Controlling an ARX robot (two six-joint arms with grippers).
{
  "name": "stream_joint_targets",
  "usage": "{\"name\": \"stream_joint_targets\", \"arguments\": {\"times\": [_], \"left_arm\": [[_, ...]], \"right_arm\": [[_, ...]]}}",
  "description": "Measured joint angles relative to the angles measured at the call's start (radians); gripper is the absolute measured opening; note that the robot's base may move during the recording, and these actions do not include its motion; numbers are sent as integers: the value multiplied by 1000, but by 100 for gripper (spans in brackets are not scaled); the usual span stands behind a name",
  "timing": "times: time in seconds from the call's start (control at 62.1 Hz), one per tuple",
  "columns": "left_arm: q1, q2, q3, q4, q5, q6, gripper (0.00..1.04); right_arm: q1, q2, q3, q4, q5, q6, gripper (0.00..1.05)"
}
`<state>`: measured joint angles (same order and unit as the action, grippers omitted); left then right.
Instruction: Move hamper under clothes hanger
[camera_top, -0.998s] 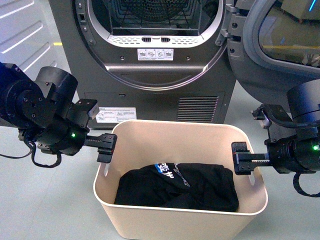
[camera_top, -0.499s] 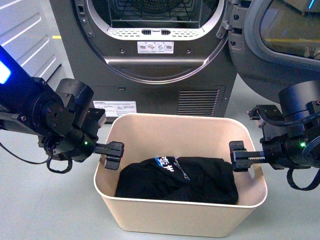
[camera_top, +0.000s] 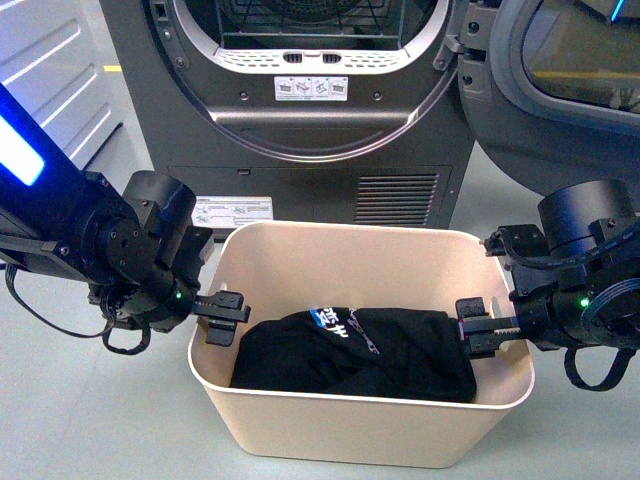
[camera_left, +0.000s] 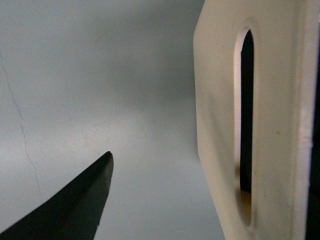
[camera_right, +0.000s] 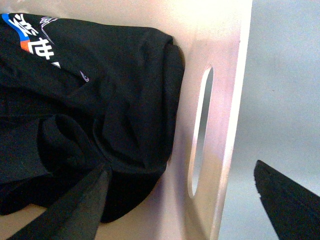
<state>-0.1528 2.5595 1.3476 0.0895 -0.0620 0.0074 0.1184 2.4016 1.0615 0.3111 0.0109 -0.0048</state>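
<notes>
The beige hamper (camera_top: 362, 432) stands on the floor in front of the dryer, with black clothes (camera_top: 350, 350) inside. My left gripper (camera_top: 224, 318) is open at its left short end, jaws either side of the rim. The left wrist view shows that end wall and its slot handle (camera_left: 244, 125), with one finger (camera_left: 75, 205) outside the wall. My right gripper (camera_top: 476, 327) is open over the right short end. In the right wrist view its jaws (camera_right: 181, 170) straddle the wall with the slot (camera_right: 200, 130), one finger over the clothes (camera_right: 100, 90). The clothes hanger is out of view.
The dark grey front-loading dryer (camera_top: 310, 160) stands close behind the hamper, its round door (camera_top: 570, 90) swung open at the right. A pale panelled wall (camera_top: 50, 80) is at the far left. Grey floor (camera_top: 120, 420) surrounds the hamper.
Both grippers have come down from rim height and now sit lower over the hamper's two short ends. The hamper stands in the same spot before the dryer.
</notes>
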Motion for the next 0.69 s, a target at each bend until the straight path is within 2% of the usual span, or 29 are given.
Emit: {"name": "stream_joint_targets", "arguments": {"times": [0.499,0.58,0.692], "left_arm": [[-10,-5,0,5,-3,-10,5],[-4,-16,-5,4,-3,-17,4],[0,-38,-19,0,-6,-19,4]], "right_arm": [[19,-27,-7,-51,5,-23,9],[16,-41,-9,-60,-1,-6,2],[13,-65,-12,-72,-3,3,3]]}}
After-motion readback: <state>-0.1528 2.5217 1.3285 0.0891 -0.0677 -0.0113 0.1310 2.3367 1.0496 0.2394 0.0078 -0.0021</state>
